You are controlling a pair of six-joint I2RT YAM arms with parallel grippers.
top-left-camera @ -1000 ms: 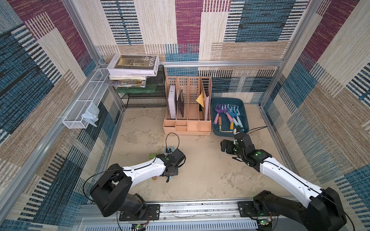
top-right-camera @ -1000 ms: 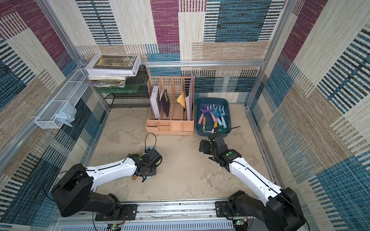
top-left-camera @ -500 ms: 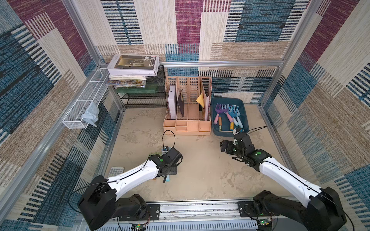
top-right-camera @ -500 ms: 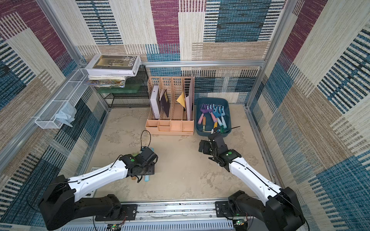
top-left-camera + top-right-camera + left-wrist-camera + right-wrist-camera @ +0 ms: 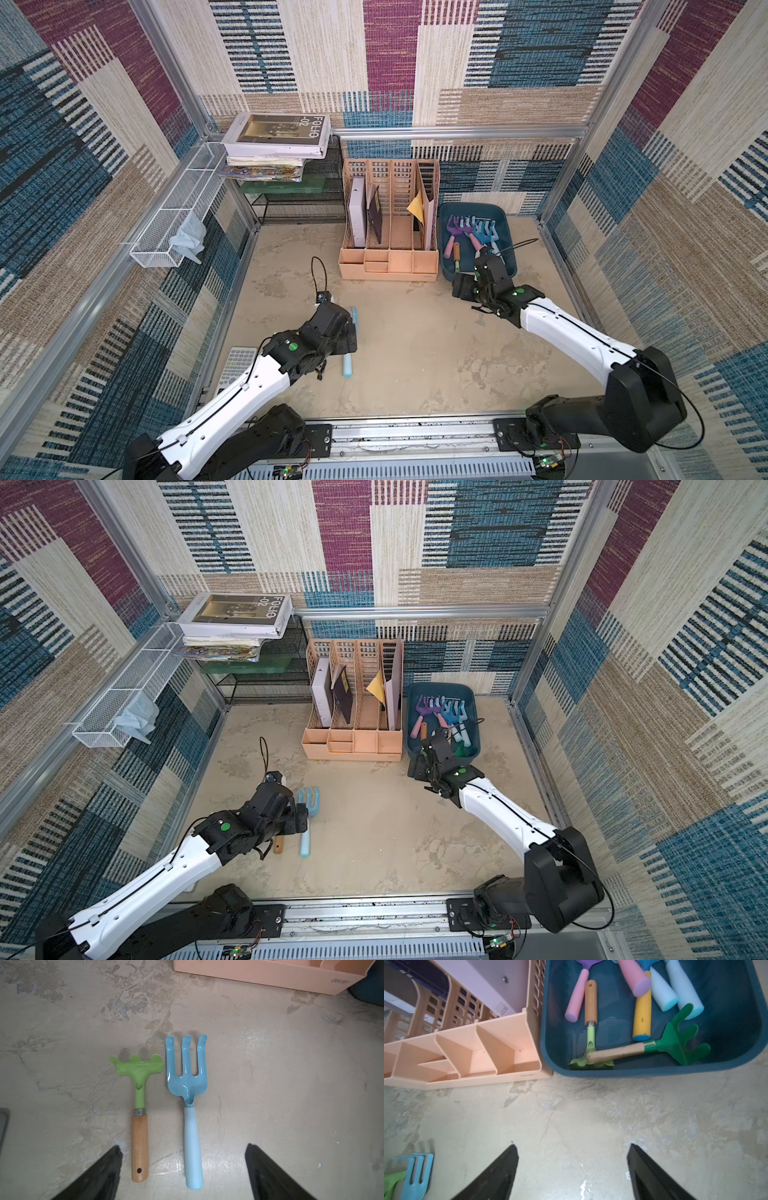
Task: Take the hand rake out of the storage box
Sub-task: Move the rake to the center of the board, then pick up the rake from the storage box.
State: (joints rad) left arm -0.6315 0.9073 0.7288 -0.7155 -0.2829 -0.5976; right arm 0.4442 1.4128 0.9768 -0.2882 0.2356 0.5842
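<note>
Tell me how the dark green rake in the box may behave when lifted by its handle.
The dark green rake is probably stiff: straight wooden handle, rigid-looking head. The wide head at one end may tip it head-down in a grip. Its handle end lies over the light green rake, so that one might shift.

Robot test cell, lab-type. Aluminium frame (image 5: 457, 132) carries woven patterned panels (image 5: 390, 50). Front rail (image 5: 415, 434) and slotted cable duct (image 5: 415, 469) below.

Two hand tools (image 5: 139, 1136) lie outside one storage box (image 5: 654, 1073), seven inside, beside one file organizer (image 5: 467, 1082).
</note>
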